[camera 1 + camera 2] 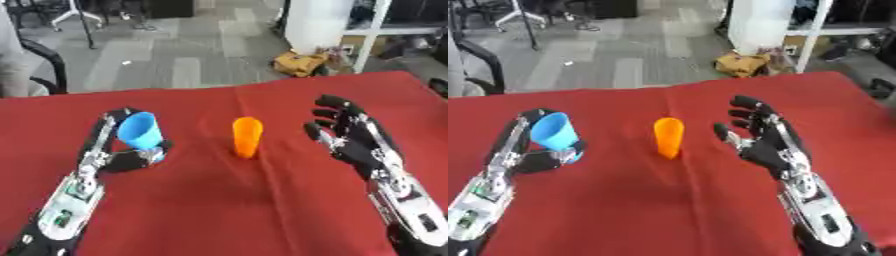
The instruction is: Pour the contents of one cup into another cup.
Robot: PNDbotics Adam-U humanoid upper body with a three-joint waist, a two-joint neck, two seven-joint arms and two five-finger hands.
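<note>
A blue cup [141, 131] is held in my left hand [131, 156], whose fingers and thumb curl round its lower part; the cup tilts with its mouth up and to the left. An orange cup [247, 137] stands on the red tablecloth [227, 200] in the middle, mouth-up with its wider open rim at the top. My right hand [352, 137] hovers to the right of the orange cup, fingers spread and straight, palm facing it, apart from it. What the cups hold is hidden.
The red table's far edge [219, 87] runs across the upper part of the view. Beyond it lie grey floor, a yellow bag [300, 63], a white pillar [317, 22] and a black chair [48, 62] at the left.
</note>
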